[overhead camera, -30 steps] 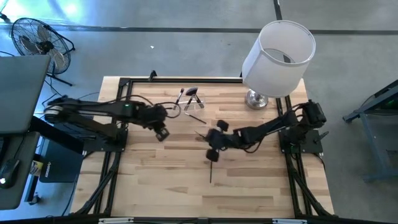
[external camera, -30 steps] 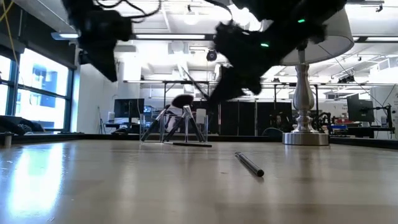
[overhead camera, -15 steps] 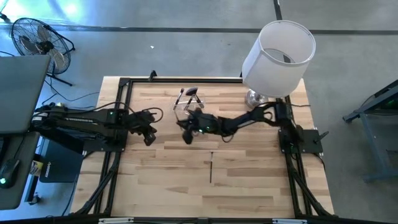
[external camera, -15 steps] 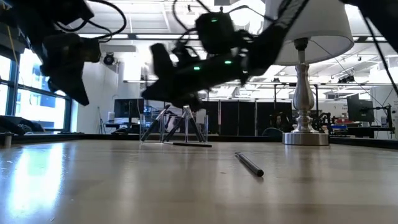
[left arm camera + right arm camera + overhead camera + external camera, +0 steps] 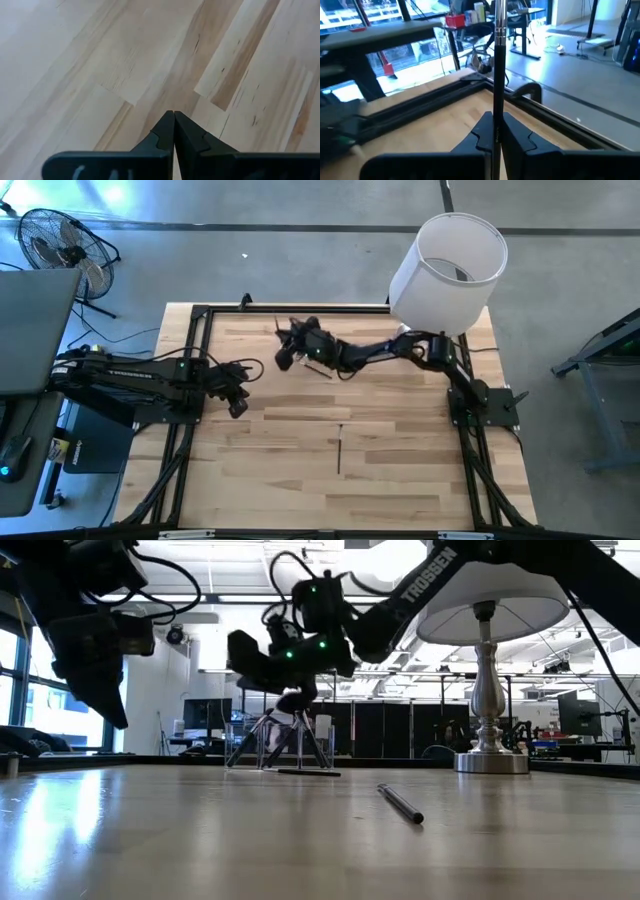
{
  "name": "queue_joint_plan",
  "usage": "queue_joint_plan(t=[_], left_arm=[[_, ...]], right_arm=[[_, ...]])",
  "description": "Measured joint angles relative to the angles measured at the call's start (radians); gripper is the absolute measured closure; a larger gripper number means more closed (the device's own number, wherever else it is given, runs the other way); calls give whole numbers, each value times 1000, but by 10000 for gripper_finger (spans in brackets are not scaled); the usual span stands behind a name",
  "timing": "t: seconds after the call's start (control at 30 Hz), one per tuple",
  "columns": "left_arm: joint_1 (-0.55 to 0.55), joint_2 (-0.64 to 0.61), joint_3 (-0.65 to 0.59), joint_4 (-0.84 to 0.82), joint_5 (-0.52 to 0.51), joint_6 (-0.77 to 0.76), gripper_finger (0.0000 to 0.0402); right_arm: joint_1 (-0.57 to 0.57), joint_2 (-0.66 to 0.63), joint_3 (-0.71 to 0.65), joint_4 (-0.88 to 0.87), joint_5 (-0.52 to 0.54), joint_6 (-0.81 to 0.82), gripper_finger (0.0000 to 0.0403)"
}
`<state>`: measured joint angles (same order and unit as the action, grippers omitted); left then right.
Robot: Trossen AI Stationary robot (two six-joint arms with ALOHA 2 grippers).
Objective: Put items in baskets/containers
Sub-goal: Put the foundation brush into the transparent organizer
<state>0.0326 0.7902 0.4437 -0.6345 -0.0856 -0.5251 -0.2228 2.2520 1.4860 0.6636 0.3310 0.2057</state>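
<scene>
My right gripper (image 5: pixel 290 345) (image 5: pixel 495 131) reaches across to the table's far left part, shut on a slim dark makeup brush (image 5: pixel 498 55) with a silver ferrule. It hangs above the clear holder (image 5: pixel 262 745), where several brushes lean, one with a fluffy brown head (image 5: pixel 295 700). In the high view the arm hides most of the holder. Another dark brush (image 5: pixel 340 452) (image 5: pixel 401 804) lies flat in the middle of the table. Above bare wood near the left edge is my left gripper (image 5: pixel 237 404) (image 5: pixel 174 120), shut and holding nothing. My right gripper pinches the brush's dark handle (image 5: pixel 496 112) between its two fingers. The fingers come nearly level from the table's right side. The brush sticks out past the fingertips, ferrule end away from them. It is lifted clear of the table.
A big white lampshade (image 5: pixel 447 260) on a silver stand (image 5: pixel 490 740) occupies the far right corner. A black frame runs along the table's edges (image 5: pixel 200 320). Bare wood lies around the loose brush and toward the near edge.
My right gripper has swung with its brush from the table's middle toward the far left, to above the holder, tipping from slanting down to nearly level. My left gripper has drawn back toward the left edge and sunk lower.
</scene>
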Motion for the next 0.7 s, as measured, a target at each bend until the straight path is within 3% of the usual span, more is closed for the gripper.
queue_joint_plan(t=[0.33,0.7], left_arm=[[0,0,0,-4,-5,40,401],[0,0,0,-3,-26,48,401]], right_arm=[[-59,1,0,-95,-82,3,390],[-59,1,0,-107,-99,4,368]])
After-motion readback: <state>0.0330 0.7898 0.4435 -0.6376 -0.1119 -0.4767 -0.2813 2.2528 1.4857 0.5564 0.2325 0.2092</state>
